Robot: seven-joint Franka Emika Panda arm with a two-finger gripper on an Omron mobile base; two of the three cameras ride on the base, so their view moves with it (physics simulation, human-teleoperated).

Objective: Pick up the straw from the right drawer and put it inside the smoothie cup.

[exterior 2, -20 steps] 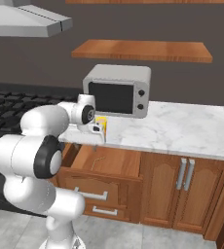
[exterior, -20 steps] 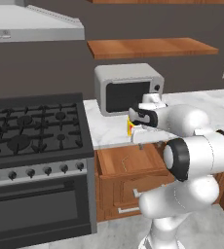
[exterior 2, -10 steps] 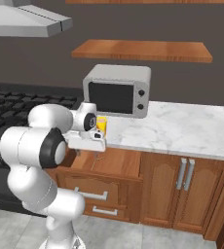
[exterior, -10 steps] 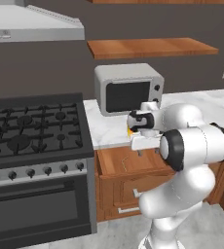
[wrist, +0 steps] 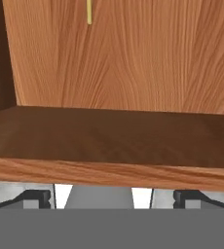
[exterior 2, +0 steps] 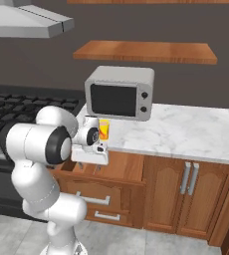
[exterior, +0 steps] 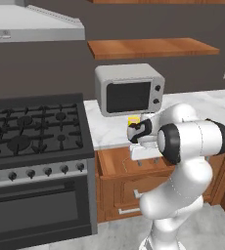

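Fingers (wrist: 112, 197) spread wide and empty, poised over the open right drawer (wrist: 119, 63) for a reach at the straw (wrist: 89, 11) lying far ahead on its floor, smoothie cup (exterior 2: 104, 129) waiting on the worktop (exterior 2: 196, 132) just beyond.

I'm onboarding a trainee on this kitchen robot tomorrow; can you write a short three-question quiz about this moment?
1. True or false: the end effector is closed on the straw.
2. Where does the smoothie cup stand: (a) in the right drawer, (b) on the counter in front of the microwave, (c) on the stove?
3. Is the right drawer open or shut?

Key: 1. False; its jaws are open and the straw lies on the drawer floor. 2. b. 3. Open.
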